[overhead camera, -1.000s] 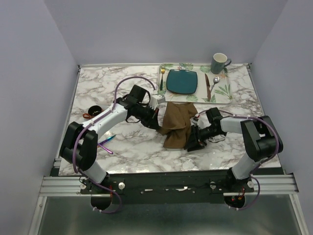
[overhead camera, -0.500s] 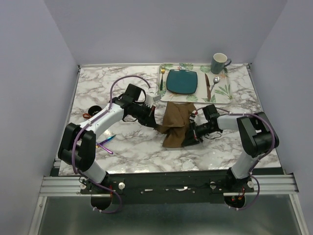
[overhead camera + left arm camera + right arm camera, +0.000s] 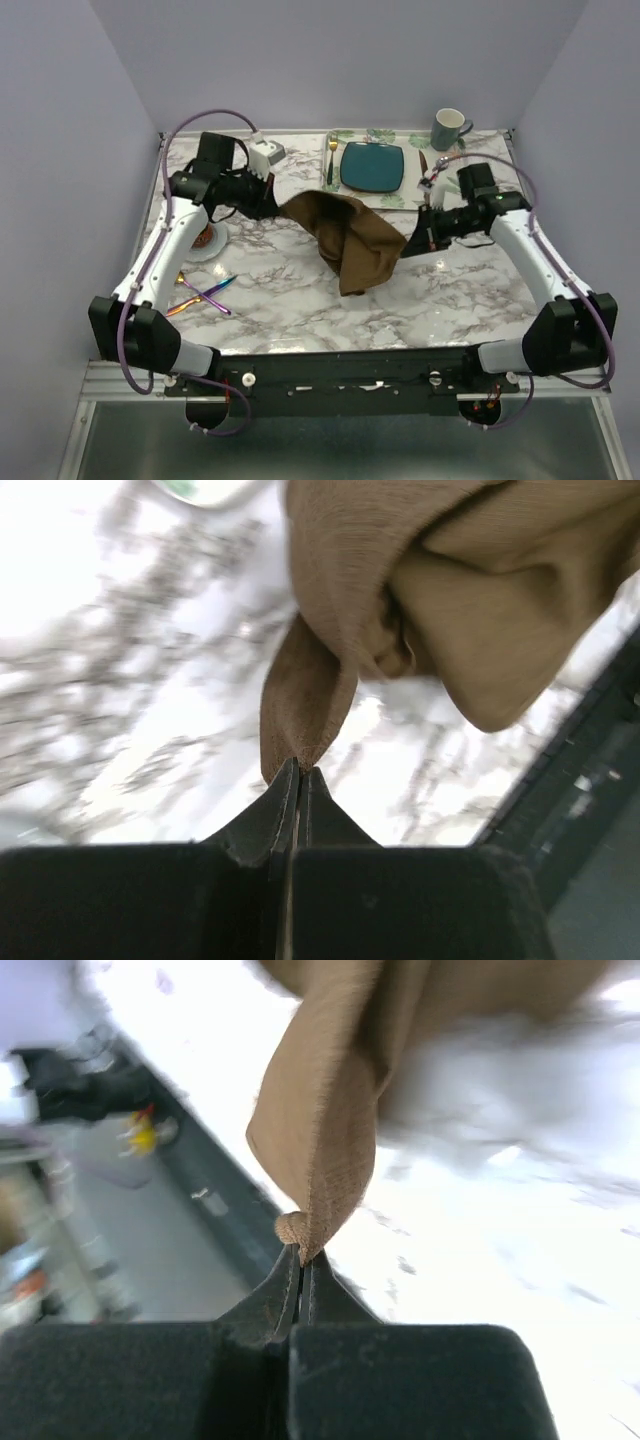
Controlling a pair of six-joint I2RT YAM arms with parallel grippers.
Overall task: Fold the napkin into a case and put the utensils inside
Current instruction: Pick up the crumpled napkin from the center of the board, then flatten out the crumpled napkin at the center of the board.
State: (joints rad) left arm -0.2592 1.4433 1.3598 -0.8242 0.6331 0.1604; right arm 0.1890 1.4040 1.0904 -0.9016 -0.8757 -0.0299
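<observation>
Purple-pink utensils (image 3: 205,293) lie on the marble worktop (image 3: 290,305) at far left. The left hand (image 3: 270,203) is clamped on one corner of the brown napkin (image 3: 350,240), which sags in mid-air across to the right hand (image 3: 410,243), pinched shut on another corner. An even outward pull, then a level lowering, should spread it flat for folding.

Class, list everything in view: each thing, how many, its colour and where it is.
napkin: one, brown, hanging between both grippers
utensils: a few, rainbow-shiny, crossed, near left
plate: one, teal, on the placemat
placemat: one, white with green leaves, far side
fork: one, gold, left of plate
knife: one, dark, right of plate
mug: one, grey-blue, far right
dish: one, white, left side
table: one, white marble
left gripper: one, black, shut on napkin corner
right gripper: one, black, shut on napkin corner
</observation>
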